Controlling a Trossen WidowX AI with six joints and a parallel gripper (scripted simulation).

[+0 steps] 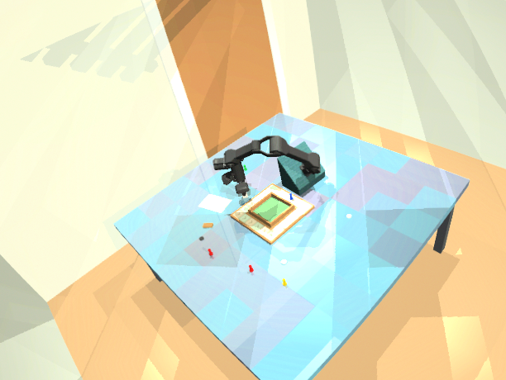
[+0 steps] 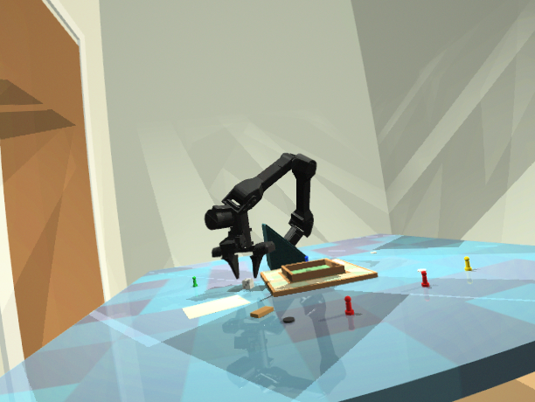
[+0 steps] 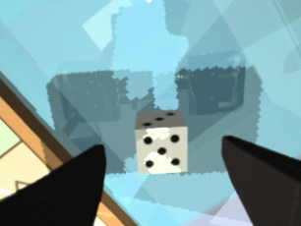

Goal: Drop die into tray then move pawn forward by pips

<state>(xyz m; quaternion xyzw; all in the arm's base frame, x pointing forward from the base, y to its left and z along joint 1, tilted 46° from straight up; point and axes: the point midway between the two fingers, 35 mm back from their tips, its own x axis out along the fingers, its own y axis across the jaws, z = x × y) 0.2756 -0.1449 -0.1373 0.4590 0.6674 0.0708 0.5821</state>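
A white die [image 2: 247, 284] [image 3: 162, 152] lies on the table beside the board's edge; the wrist view shows a bright face with several pips and a darker side with three. My gripper [image 1: 245, 199] [image 2: 246, 277] [image 3: 163, 148] is open and points down just above the die, which appears between the two fingertips in the wrist view but is not held. The board [image 1: 299, 210] [image 2: 323, 287] carries the brown-walled tray [image 1: 283, 217] [image 2: 315, 273] with a green floor, which is empty. A blue pawn [image 1: 291, 197] [image 2: 306, 259] stands on the board's side towards the arm's base.
A white sheet [image 1: 214, 203] [image 2: 216, 307], an orange block [image 1: 207, 225] [image 2: 262, 312] and a dark disc [image 1: 202, 238] [image 2: 288, 320] lie nearby. Two red pawns [image 1: 210, 252] [image 1: 250, 268], a yellow pawn [image 1: 284, 282] [image 2: 467, 263] and a green pawn [image 1: 245, 168] [image 2: 195, 281] stand around the board.
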